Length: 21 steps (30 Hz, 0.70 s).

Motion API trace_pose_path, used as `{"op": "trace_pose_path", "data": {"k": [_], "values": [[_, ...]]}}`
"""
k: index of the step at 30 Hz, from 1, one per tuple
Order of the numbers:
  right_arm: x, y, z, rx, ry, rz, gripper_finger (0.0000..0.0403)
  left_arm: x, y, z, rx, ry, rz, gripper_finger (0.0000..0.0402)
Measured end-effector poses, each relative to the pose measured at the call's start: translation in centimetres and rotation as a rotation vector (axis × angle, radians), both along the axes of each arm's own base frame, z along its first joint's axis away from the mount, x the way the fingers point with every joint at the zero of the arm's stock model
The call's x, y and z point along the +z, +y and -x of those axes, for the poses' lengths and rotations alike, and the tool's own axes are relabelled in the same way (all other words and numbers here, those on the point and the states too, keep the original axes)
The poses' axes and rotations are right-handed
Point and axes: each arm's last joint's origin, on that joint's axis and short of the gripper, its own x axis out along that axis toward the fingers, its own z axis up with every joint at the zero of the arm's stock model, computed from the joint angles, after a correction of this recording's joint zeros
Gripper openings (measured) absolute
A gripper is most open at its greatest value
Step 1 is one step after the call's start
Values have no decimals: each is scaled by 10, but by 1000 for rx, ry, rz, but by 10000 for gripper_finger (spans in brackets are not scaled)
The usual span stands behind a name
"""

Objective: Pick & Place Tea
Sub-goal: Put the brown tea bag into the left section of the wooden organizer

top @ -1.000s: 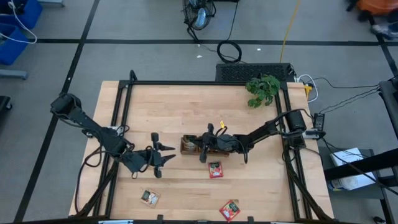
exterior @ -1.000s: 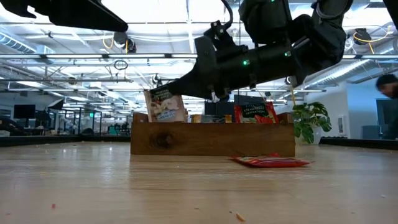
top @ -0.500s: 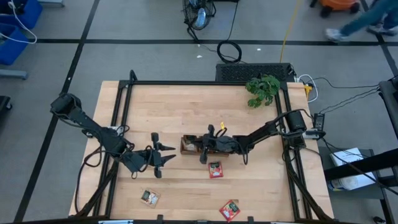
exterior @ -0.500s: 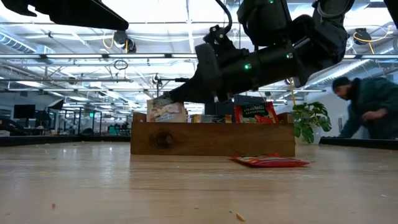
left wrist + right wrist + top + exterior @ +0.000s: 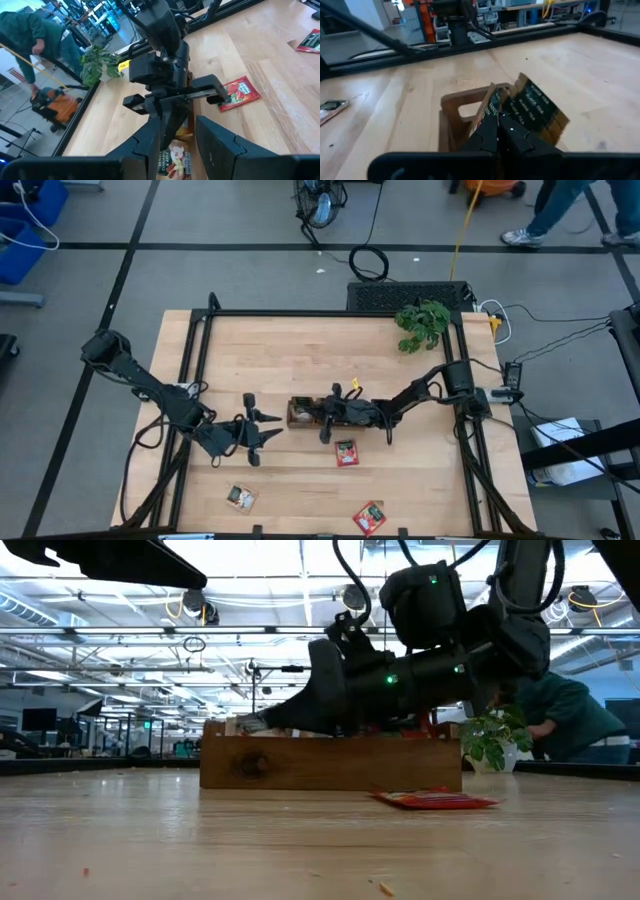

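1. The right gripper [image 5: 322,418] is reaching low into the left end of the wooden tray [image 5: 297,414], its fingers clenched together on the edge of a tea sachet [image 5: 489,111], which is standing in the end compartment next to several dark green sachets [image 5: 534,108]

2. The left gripper [image 5: 262,429] is waiting just to the left of the tray, jaws partly apart and grasping nothing

3. Loose tea is lying on the table [image 5: 270,360]: one red sachet [image 5: 346,452] just in front of the tray, a pale sachet [image 5: 240,497] near the front left, and another red sachet [image 5: 369,517] at the front edge

4. Handling judgement: the sachets are looking light, thin and pliable, with a slick wrapper; each is likely bending or sliding if pinched at a corner alone

5. Recommended hold: one edge, pinched across the flat faces; a sachet lying flat is likely needing one finger worked under its rim

6. Risk: the standing packets are leaning against each other, so withdrawing carelessly could be tipping them
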Motion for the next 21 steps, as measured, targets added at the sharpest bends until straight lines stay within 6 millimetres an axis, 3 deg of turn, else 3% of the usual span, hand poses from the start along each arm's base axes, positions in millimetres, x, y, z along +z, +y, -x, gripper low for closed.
{"op": "trace_pose_path", "data": {"k": [10, 21], "values": [[0, 8, 2, 52, 56, 122, 17, 0, 0, 0, 1, -1, 6, 127], [1, 17, 5, 8, 91, 192, 158, 0, 0, 0, 3, -3, 22, 127]]}}
